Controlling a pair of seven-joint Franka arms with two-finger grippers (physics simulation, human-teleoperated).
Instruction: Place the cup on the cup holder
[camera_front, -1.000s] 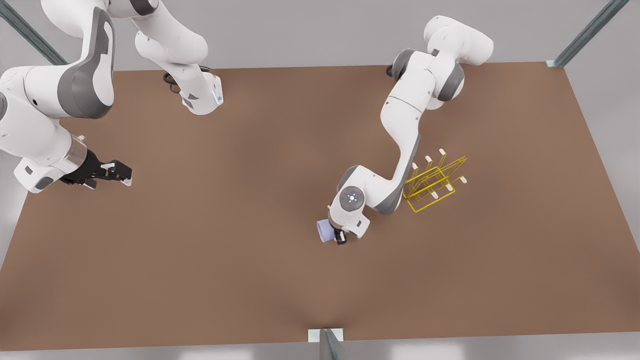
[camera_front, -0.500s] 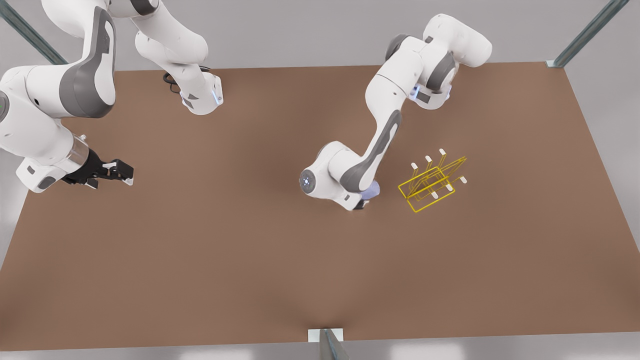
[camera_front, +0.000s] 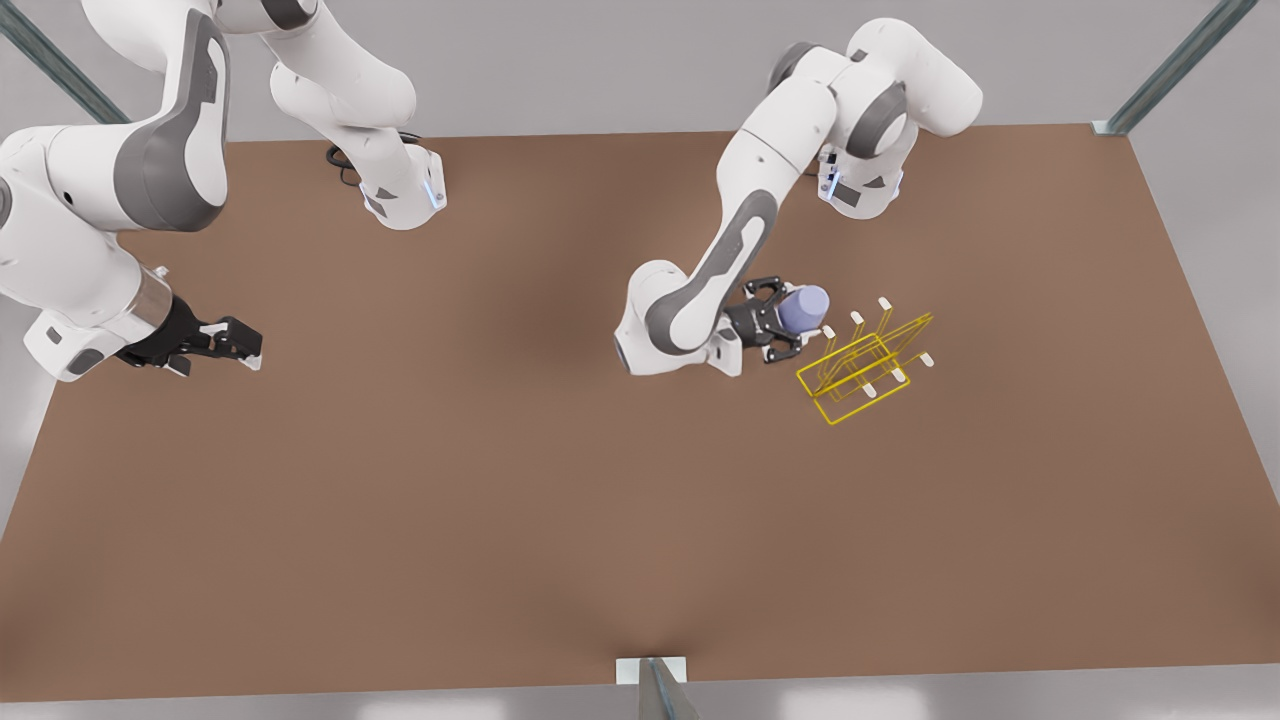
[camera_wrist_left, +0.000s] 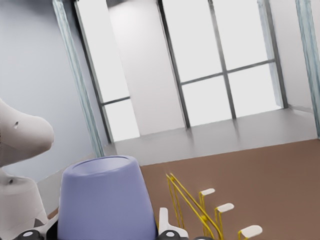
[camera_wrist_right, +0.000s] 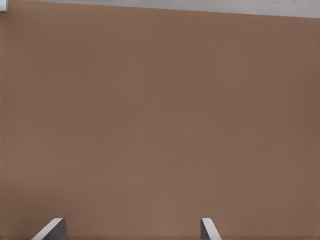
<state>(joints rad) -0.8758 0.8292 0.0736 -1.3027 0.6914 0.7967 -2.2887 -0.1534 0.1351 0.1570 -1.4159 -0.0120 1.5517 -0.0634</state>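
Beside the cup holder (camera_front: 865, 365), left claw (camera_front: 782, 320) clamped on the cup (camera_front: 803, 308); right claw (camera_front: 235, 343) apart, waiting.

1. We see a brown table (camera_front: 420, 520) with a plain matte top.
2. We see a grey floor (camera_front: 1215, 250) around it.
3. We see tall bright windows (camera_wrist_left: 220, 65) in dark frames, beside a grey wall (camera_wrist_left: 35, 65).

The right pincer (camera_wrist_right: 131, 231) hangs spread wide over the bare brown table (camera_wrist_right: 160, 115).
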